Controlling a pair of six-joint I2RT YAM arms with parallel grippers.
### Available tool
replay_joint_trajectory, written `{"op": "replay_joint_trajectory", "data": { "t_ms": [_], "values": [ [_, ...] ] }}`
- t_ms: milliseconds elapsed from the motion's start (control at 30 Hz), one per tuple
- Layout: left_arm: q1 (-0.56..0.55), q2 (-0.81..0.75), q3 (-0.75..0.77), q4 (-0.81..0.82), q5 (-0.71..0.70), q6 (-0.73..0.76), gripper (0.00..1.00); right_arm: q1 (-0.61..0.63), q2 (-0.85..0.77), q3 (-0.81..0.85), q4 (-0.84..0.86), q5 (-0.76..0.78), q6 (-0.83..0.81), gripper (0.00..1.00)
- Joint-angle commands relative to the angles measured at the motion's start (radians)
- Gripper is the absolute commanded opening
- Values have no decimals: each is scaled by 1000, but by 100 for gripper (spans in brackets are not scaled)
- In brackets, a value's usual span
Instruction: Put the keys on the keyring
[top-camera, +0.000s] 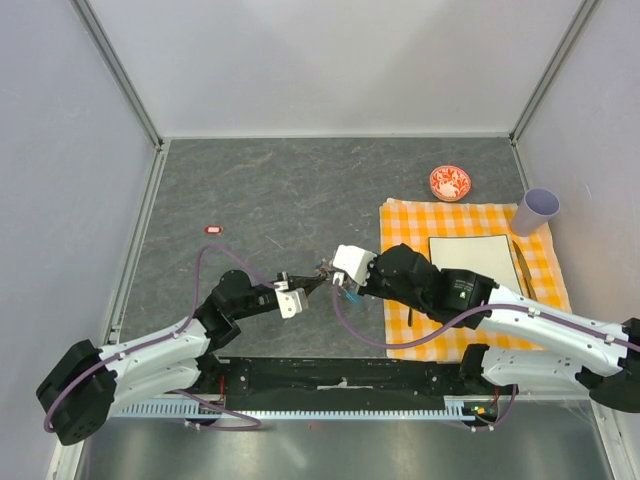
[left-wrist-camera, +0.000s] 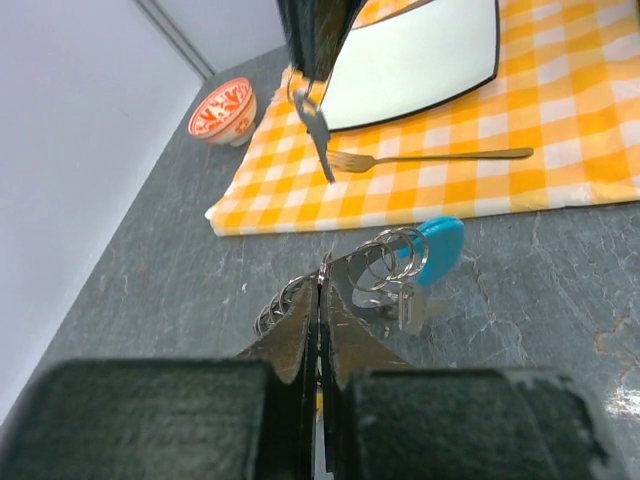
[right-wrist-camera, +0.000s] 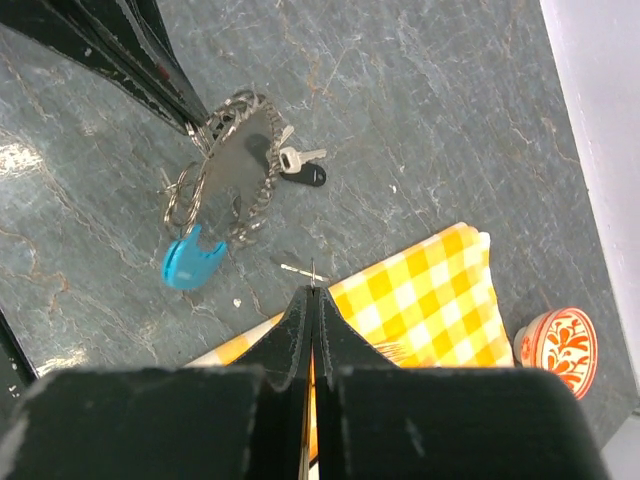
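The keyring, a loop of grey chain and small rings with a cyan piece, hangs well above the grey tabletop. My left gripper is shut on its chain, its black fingers entering the right wrist view at top left. My right gripper is shut on a small metal key, which dangles from its tip a little way above and beyond the keyring. Two more keys, one silver and one black-headed, lie against the chain; whether they are threaded on I cannot tell. In the top view both grippers meet at the keyring.
An orange checked cloth lies to the right, bearing a white board and a fork. A red-and-white bowl and a lilac cup stand behind it. A small red tag lies at left.
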Motion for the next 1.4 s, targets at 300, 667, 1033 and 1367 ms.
{"op": "replay_joint_trajectory", "data": {
  "t_ms": [300,667,1033,1367],
  "values": [
    [-60,34,65,52,1,94,2,0,31,-16,45,-152,-52,0],
    [-73,54,83,52,-17,59,2,0,70,-23,74,-175,-40,0],
    [-77,71,88,68,-7,45,2,1,69,-19,91,-226,-45,0],
    [-83,77,91,78,-2,33,2,4,80,-27,93,-217,-46,0]
  ]
}}
